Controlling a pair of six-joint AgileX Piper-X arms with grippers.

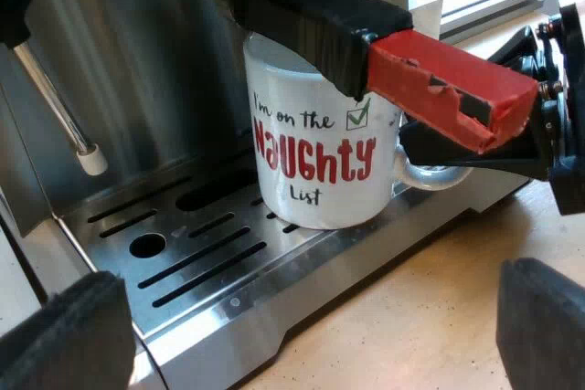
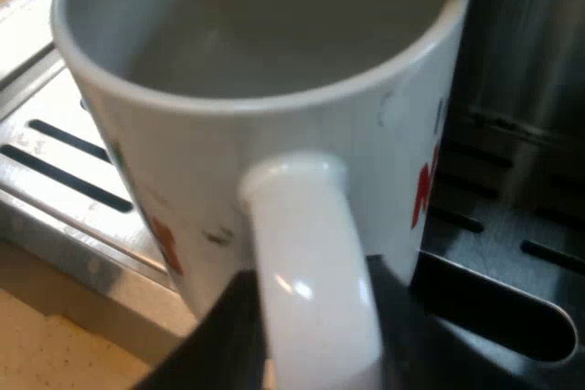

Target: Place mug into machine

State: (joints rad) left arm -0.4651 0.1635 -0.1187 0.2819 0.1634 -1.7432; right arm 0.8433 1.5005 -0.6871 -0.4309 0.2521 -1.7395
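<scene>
Mug: the white mug (image 1: 315, 162) with red "Naughty List" lettering stands upright on the drip tray (image 1: 192, 253). Its base appears to be down on the slotted grate, and it is empty inside.
Mug handle: the mug handle (image 2: 311, 262) points out past the drip tray's edge.
Right gripper: the right gripper (image 1: 430, 157) sits just off the drip tray, with its fingers (image 2: 224, 340) clamped on either side of the mug handle.
Holder: the dark handle (image 1: 311, 6) of the holder and its red end (image 1: 448, 79) jut out above the drip tray, crossing close over the mug's rim.
Left gripper: the left gripper (image 1: 302, 344) hangs off the drip tray's outer edge above the tabletop (image 1: 430, 308). Its fingers (image 1: 64, 335) are wide apart and hold nothing.
Step in hand: judged to be the release, since the mug looks seated on the drip tray.
Doing it well: the fingers should part only enough to free the mug handle. The right gripper should then back straight out from the drip tray, level and low, so it neither nudges the mug nor knocks the red end.
Risk: a finger catching the mug handle could drag the mug off the drip tray.
</scene>
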